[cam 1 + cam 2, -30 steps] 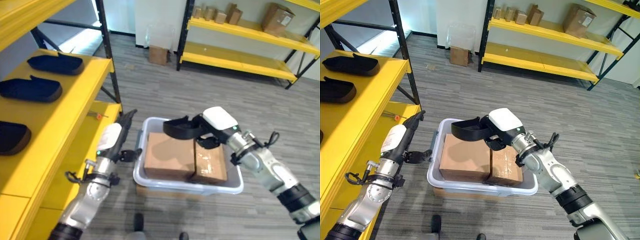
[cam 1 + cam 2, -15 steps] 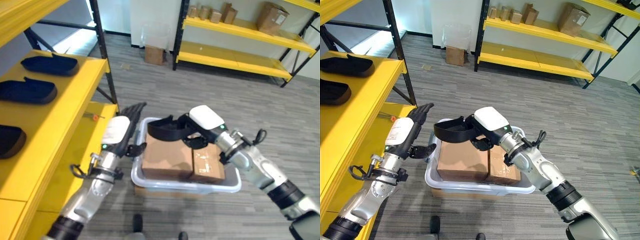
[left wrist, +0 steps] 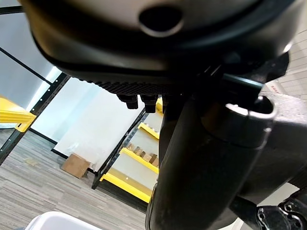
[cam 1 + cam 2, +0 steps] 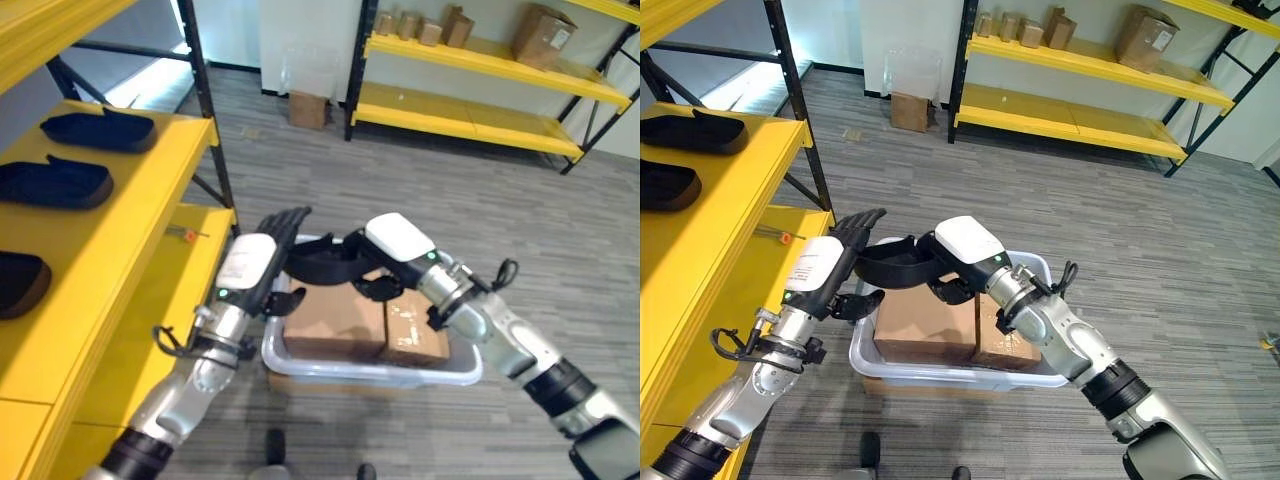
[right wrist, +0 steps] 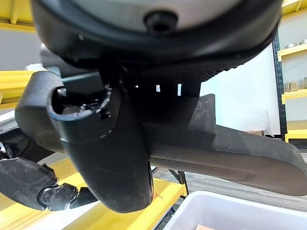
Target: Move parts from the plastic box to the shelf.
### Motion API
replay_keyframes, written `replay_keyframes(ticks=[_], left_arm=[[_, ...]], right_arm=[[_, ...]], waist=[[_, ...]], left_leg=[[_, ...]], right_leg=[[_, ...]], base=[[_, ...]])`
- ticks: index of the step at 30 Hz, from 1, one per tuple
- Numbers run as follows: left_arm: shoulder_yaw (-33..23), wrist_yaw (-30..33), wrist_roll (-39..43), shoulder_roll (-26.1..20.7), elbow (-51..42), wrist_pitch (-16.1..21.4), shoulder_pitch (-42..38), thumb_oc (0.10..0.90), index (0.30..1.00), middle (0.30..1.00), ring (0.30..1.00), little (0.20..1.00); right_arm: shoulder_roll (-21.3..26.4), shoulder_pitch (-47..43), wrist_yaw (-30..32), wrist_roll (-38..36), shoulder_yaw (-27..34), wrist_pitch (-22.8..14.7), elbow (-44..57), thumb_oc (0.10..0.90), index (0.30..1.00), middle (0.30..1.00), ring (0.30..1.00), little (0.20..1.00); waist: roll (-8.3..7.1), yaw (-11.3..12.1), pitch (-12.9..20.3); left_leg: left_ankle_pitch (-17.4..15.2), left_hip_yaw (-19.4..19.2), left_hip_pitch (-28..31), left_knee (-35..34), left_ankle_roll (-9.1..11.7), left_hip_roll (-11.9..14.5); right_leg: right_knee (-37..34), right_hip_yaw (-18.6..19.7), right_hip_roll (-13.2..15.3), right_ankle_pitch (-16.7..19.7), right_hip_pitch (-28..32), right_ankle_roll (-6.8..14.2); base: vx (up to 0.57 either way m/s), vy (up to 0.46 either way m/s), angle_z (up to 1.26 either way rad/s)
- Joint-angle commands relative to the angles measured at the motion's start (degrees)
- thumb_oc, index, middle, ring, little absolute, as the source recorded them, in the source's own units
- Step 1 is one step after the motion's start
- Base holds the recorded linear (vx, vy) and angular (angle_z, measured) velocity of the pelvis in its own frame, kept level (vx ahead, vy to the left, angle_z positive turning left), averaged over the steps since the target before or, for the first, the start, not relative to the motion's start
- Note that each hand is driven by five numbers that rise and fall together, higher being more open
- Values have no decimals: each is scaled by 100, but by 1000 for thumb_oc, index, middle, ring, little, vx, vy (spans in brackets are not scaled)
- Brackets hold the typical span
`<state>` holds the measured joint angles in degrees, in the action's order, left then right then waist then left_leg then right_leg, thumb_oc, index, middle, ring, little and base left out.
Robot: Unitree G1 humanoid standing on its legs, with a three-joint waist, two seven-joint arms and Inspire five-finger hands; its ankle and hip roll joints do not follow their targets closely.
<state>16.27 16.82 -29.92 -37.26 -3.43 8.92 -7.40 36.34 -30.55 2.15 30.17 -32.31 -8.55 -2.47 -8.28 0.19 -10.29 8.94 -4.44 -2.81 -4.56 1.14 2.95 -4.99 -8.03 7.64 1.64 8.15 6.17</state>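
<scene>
I see 1 black part (image 4: pixel 895 266) held above the far left corner of the plastic box (image 4: pixel 1035 268), between my 2 hands. My right hand (image 4: pixel 958 262) has its fingers curled around the right end of this part and carries it. My left hand (image 4: pixel 830 268) is released, with the fingers straight and spread; they point up just beside the left end of the part. I cannot tell if they touch it.

On the yellow shelf (image 4: pixel 150 200) at the left I count 3 more black parts (image 4: pixel 55 181) lying in a row, and the nearest 1 is cut off by the left edge of the left eye view. In the box are 2 brown cartons (image 4: pixel 340 322) side by side; the held part and my right hand hide their far edges. The box stands on 1 flat carton (image 4: pixel 930 386), mostly hidden under it.

Far behind is another yellow rack (image 4: pixel 1080 75) with several small cardboard boxes (image 4: pixel 1146 36), too small to count well.
</scene>
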Motion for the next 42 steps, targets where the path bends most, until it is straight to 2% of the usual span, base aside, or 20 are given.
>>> replay_keyframes(ticks=[1,21,22,23,24,42], left_arm=[[377,417,-67,80,-149,428,-759,900,1000,1000,1000,1000],[552,380,-61,146,-24,433,-787,900,1000,1000,1000,1000],[547,379,-63,146,-30,430,-761,684,698,698,698,698],[546,377,-58,150,-23,427,-744,447,366,366,366,366],[541,382,-64,151,-17,424,-742,400,300,300,300,300],[646,431,-46,222,4,429,-824,400,300,300,300,300]], right_arm=[[-294,-1086,725,-419,71,-228,29,400,300,300,300,300],[-513,-1172,796,-463,84,-234,109,400,300,300,300,300],[-514,-1166,803,-457,91,-238,126,400,300,300,300,300],[-520,-1158,811,-454,97,-240,131,400,300,300,300,300],[-524,-1159,815,-451,101,-242,138,400,300,300,300,300],[-720,-1247,909,-482,48,-202,85,400,300,300,300,300]], waist=[[115,57,911],[155,50,897],[161,49,891],[163,45,891],[167,43,890],[190,27,890]], left_leg=[[-749,120,635,-44,121,405],[-752,96,647,-44,117,402],[-753,94,648,-44,115,402],[-754,92,649,-44,115,401],[-755,95,647,-44,114,399],[-767,65,665,-44,101,395]], right_leg=[[186,-8,298,153,-340,241],[173,7,286,149,-344,234],[174,13,287,150,-350,234],[176,13,288,153,-352,234],[176,16,290,152,-354,234],[169,43,295,159,-351,232]], base=[[0,0,0],[0,0,0],[0,0,0],[0,0,0],[0,0,0],[0,0,0]])
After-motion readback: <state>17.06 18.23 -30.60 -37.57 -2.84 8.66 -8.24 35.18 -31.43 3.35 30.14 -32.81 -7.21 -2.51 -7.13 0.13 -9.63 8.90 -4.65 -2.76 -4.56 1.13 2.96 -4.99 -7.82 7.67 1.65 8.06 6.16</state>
